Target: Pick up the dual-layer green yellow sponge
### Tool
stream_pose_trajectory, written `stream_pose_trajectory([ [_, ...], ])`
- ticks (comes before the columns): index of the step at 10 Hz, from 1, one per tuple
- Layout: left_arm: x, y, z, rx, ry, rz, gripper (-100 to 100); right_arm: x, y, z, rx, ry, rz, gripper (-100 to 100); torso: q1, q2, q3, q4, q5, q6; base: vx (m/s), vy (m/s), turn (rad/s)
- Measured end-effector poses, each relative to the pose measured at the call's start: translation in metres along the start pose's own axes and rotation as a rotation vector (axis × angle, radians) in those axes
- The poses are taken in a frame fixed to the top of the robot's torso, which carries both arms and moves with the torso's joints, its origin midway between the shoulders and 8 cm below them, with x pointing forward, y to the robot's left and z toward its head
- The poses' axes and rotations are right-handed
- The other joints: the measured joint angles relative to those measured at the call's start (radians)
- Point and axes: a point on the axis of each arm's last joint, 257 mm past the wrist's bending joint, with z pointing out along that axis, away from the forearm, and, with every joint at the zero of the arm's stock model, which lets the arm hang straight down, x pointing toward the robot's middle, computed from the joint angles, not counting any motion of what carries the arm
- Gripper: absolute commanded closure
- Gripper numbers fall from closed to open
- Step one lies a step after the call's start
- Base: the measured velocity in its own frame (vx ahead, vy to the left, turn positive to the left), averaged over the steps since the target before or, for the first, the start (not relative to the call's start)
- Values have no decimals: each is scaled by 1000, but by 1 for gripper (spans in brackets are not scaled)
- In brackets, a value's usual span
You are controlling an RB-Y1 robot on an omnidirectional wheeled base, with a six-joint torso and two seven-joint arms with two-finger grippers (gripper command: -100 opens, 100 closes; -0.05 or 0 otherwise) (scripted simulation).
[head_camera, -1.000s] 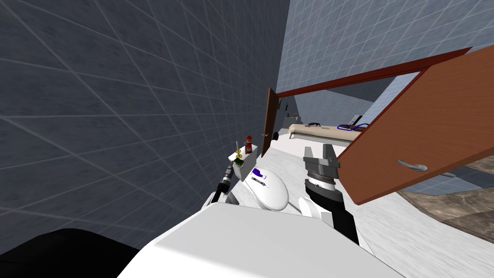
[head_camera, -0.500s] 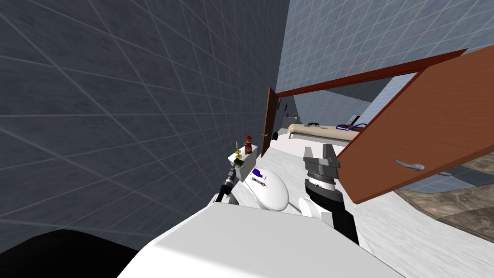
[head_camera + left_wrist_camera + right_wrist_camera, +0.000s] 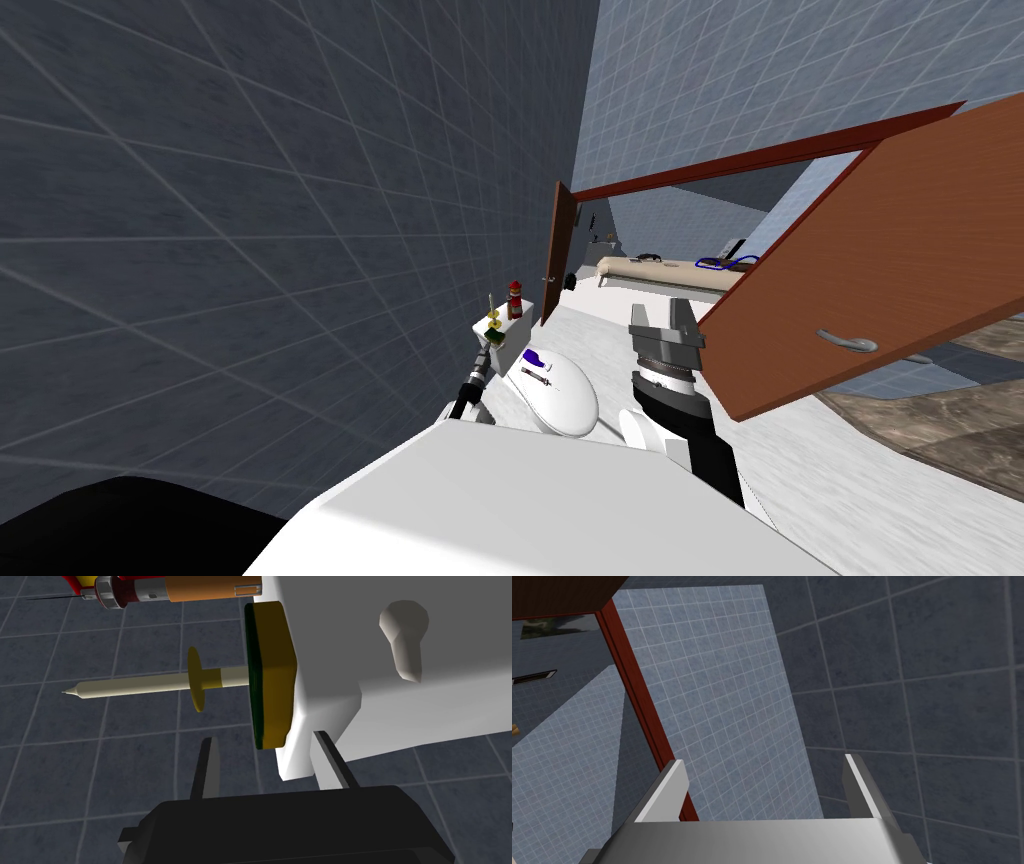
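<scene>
Reference: we place everything by the white toilet tank (image 3: 350,651).
Sponge: the sponge (image 3: 272,673) lies flat on the tank's top at its front edge. Its yellow layer rests against the tank and its dark green layer faces away from it.
Left hand: the left hand (image 3: 263,737) is at the tank's front corner with its two fingers (image 3: 207,768) spread wide and nothing held between them.
Sponge to hand: we find the near end of the sponge just ahead of the fingertips and in line with the gap between them. One finger is on the green side. The other is on the tank side, across the tank's corner. Neither touches the sponge.
Other items: on the tank's top, a cream candle with a yellow disc (image 3: 150,683) stands just behind the sponge. A red bottle (image 3: 165,588) stands further back.
Right hand: the right hand (image 3: 665,318) is held up well apart from the tank, towards the open brown door (image 3: 880,260). Its fingers are parted and empty.
</scene>
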Motion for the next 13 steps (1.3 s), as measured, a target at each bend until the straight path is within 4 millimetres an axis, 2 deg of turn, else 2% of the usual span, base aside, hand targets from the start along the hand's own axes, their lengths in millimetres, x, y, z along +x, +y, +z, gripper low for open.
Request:
stream_pose_trajectory([
  [3,0,0,0,0,0,0,100,0,0,0,0,0,0,0,0,0,0,0,0,0,0,0,0],
  [5,0,0,0,0,0,0,-100,0,0,0,0,0,0,0,0,0,0,0,0,0,2,-3,-4],
  [7,-10,1,-1,-2,9,34,-100,0,0,0,0,0,0,0,0,-1,0,0,0,0,46,-44,-62],
  [10,5,4,4,-19,16,-1,-100,0,0,0,0,0,0,0,-3,-1,-1,0,-1,0,24,-35,-5],
  [11,6,5,4,-19,16,-4,0,0,0,0,0,0,0,0,-1,0,0,0,0,0,0,0,0],
  [12,6,5,4,-19,16,-3,-100,0,0,0,0,0,0,0,0,0,0,0,0,0,-61,-19,-230],
  [13,-9,6,8,-18,4,6,-100,0,0,0,0,0,0,0,-1,3,1,1,0,1,-77,-19,-145],
])
